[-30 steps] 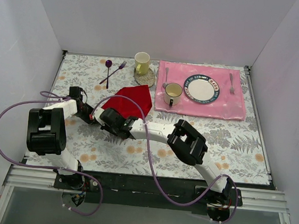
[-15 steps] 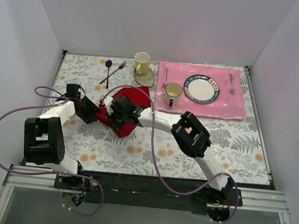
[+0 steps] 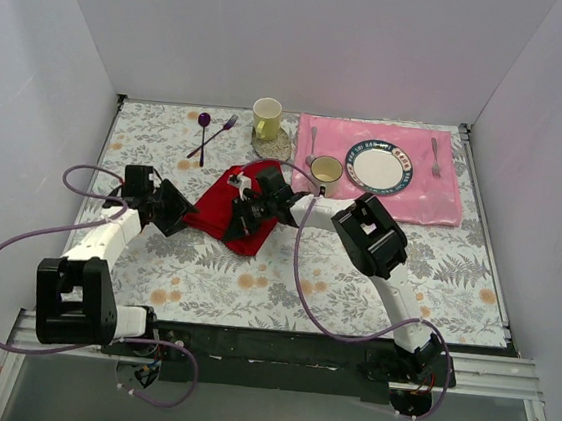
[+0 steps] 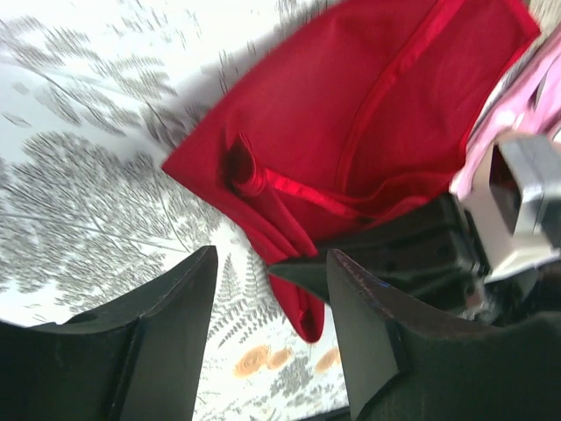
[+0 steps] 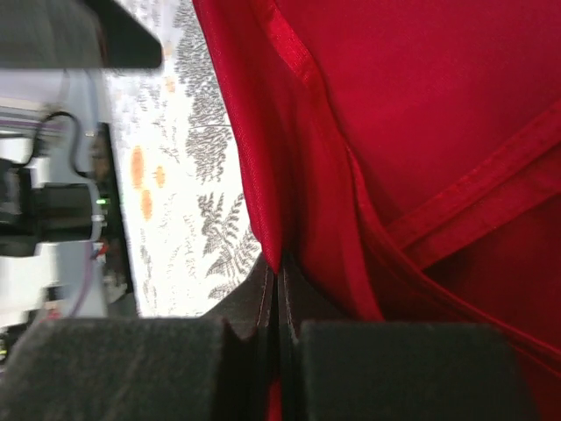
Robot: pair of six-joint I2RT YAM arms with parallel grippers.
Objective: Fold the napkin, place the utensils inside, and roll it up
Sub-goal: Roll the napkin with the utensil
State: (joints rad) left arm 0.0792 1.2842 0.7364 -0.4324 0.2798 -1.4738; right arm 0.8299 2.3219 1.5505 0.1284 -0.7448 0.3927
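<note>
The red napkin (image 3: 223, 204) lies rumpled and partly folded on the patterned table, left of centre. My right gripper (image 3: 244, 217) is over its right part and is shut on a fold of the cloth (image 5: 421, 114), which comes up out of the pinched jaws (image 5: 279, 267). My left gripper (image 3: 182, 212) sits at the napkin's left edge. It is open (image 4: 272, 259) with nothing between its fingers, and the napkin (image 4: 351, 114) lies just ahead of it. The utensils are in view.
A purple spoon and fork (image 3: 211, 135) lie at the back left. A yellow mug (image 3: 265, 118) stands on a coaster. A pink placemat (image 3: 443, 202) at the back right holds a plate (image 3: 377, 167), a mug (image 3: 324, 177) and a silver fork (image 3: 434, 156). White walls enclose the table.
My left gripper has opened and let go of the napkin. My right gripper has stayed shut on a fold and turned at the wrist.
</note>
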